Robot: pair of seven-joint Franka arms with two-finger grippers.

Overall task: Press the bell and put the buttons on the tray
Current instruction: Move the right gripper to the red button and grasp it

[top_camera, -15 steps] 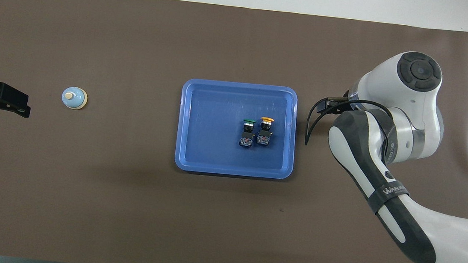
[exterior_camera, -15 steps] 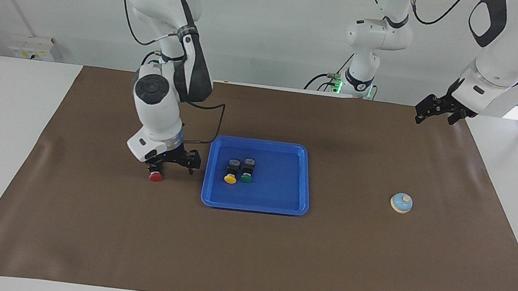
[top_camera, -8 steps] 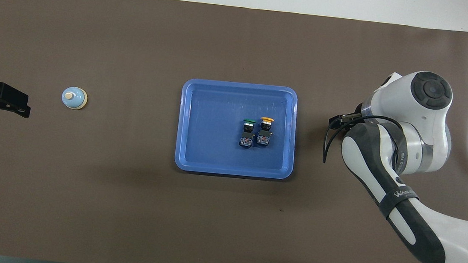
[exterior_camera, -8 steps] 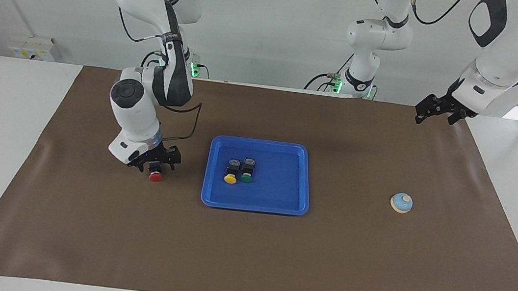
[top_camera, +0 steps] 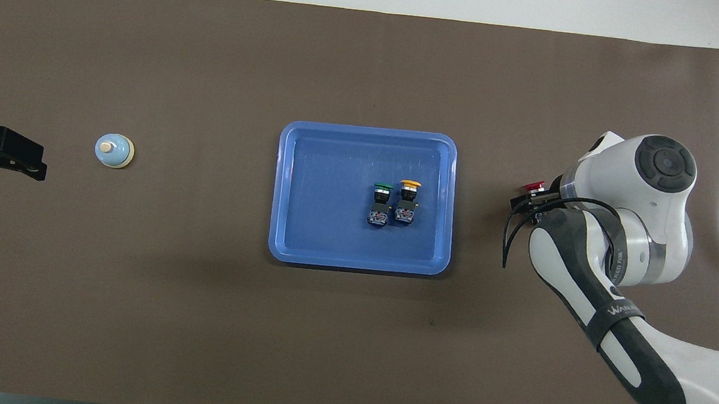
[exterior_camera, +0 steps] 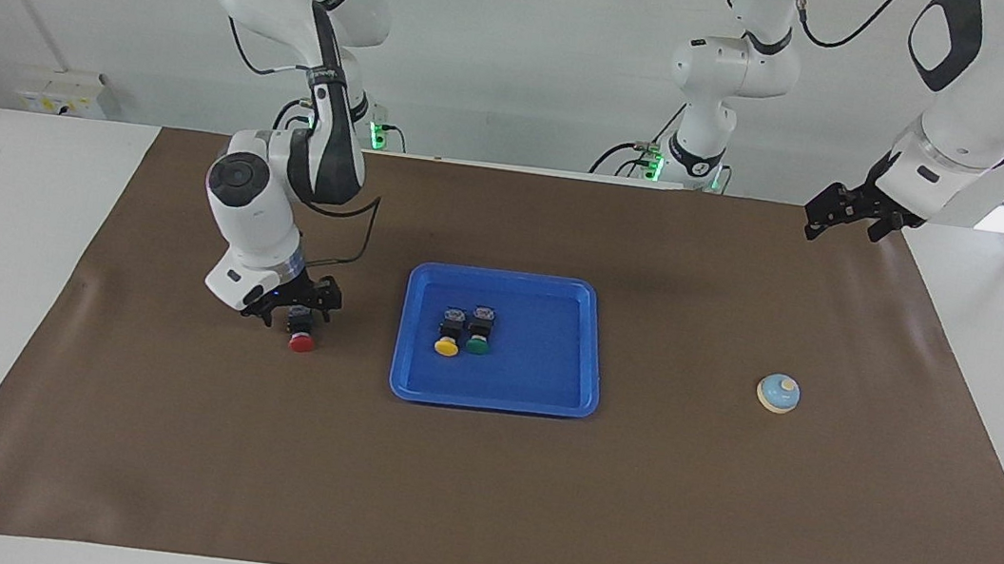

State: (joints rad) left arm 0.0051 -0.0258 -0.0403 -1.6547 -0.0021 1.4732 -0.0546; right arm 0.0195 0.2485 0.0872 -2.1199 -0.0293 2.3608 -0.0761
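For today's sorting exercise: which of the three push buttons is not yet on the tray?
The red button: it lies on the brown mat beside the blue tray, while the yellow and green ones lie inside.

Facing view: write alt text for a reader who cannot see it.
The right gripper is low over the red button on the brown mat, jaws open. The yellow button and green button lie in the blue tray; the left gripper waits, open, above the mat's edge, to one side of the bell.

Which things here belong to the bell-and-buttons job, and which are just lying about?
Job:
- bell
- blue tray
- yellow button and green button, in the tray
- red button, on the mat
- right hand, open over the red button

Lying about:
- brown mat
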